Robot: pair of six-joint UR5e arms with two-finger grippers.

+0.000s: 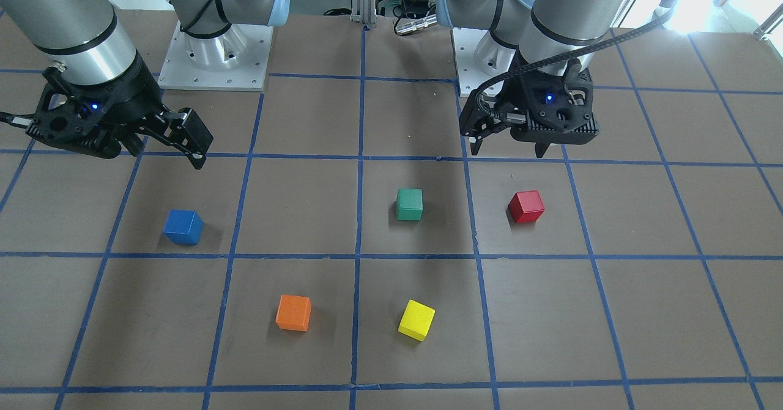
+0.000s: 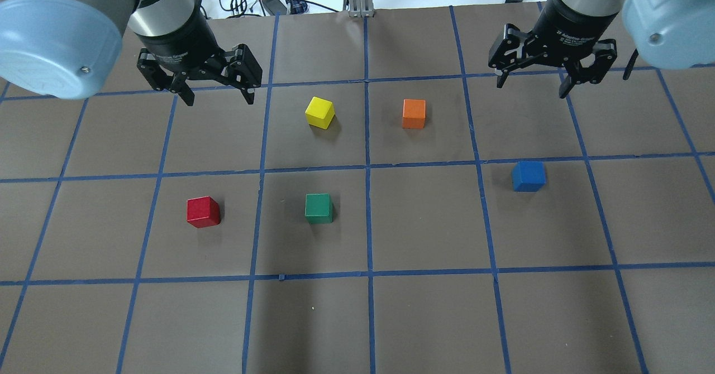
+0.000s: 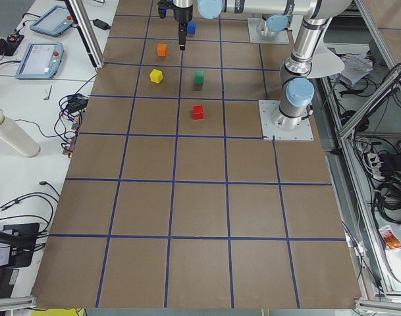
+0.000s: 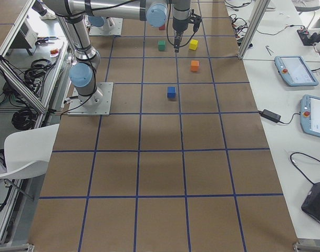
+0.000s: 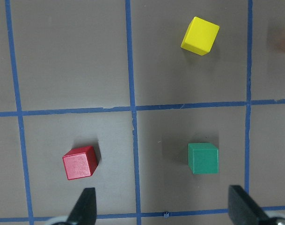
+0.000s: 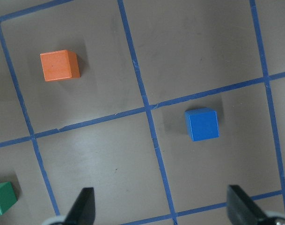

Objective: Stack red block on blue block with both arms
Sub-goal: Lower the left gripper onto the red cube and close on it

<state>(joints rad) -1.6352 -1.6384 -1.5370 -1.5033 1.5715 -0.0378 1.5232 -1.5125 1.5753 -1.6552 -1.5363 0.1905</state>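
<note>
Five cubes sit singly on the surface (image 2: 424,223), none stacked.

- The red block (image 2: 203,212) is in the robot's left half, with the green cube (image 2: 319,208) beside it in the next taped square.
- The blue block (image 2: 528,176) is in the right half, well apart from the red one.
- The yellow cube (image 2: 320,112) and orange cube (image 2: 414,114) lie further out, near the middle.
- The left pincer (image 2: 219,97) hangs above the surface with its jaws wide apart, holding nothing.
- The right pincer (image 2: 530,88) is likewise spread and empty.

Step in hand, as I judge it: the pick has not begun, and both pincers are poised for the approach.

Next move: in the left wrist view the red block sits off to one side of the jaw gap, close to one finger's line. The left pincer needs to shift sideways to centre over it. The cube lies slightly skewed to the tape grid, so the wrist should also turn to square the jaws with its faces. Then descend and close. The blue block must stay undisturbed as the base.
</note>
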